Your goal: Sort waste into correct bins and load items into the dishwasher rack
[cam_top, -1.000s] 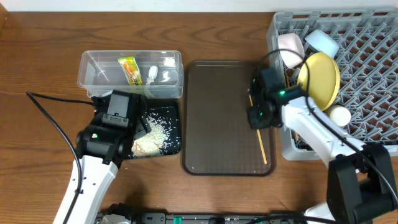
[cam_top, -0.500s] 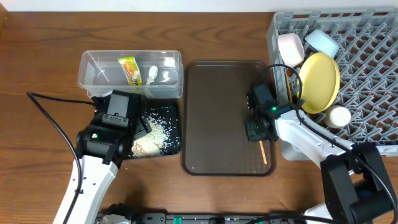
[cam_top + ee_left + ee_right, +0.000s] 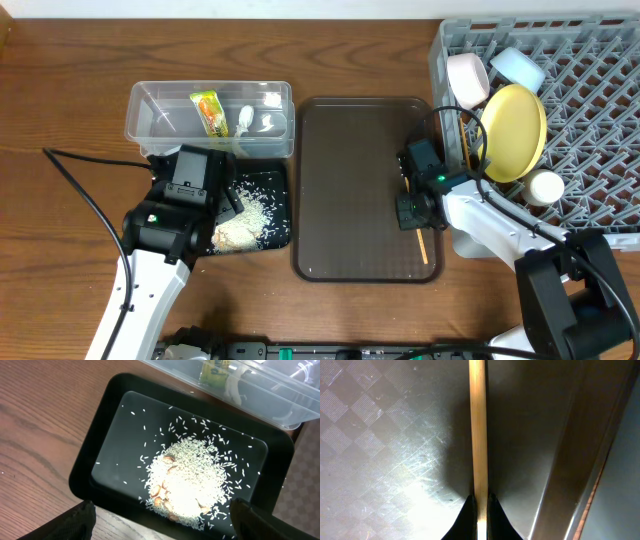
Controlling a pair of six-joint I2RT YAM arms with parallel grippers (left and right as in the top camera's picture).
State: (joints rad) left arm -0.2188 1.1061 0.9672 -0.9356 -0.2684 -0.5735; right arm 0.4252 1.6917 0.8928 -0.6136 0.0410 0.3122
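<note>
At the far left, the clear tub (image 3: 140, 115) holds the snack wrapper (image 3: 207, 112) and a few white scraps. Just near of it, touching or nearly so, sits the black tray (image 3: 115, 445) with the rice (image 3: 192, 475) heaped toward its right half. The left claw (image 3: 165, 520) hangs above that tray with its fingers spread wide and nothing between them.

In the middle of the counter lies the brown serving tray (image 3: 350, 180), bare but for one chopstick (image 3: 478, 435) along its right edge. The stick's long axis runs near to far, roughly parallel to the tray's raised rim. The right claw (image 3: 479, 510) is down on it, tips pressed together on either side of the stick, pinching it partway along so the near end pokes out toward the counter's front.

The dishwasher rack (image 3: 590, 110) stands directly right of that claw, its left wall just beside the tray, with the yellow plate (image 3: 512, 130), bowls and cup already inside. The right arm is plainly the nearer one. I judge the coming move to be a lift and a short carry rightward over the wall, turning the stick to fit the grid.
</note>
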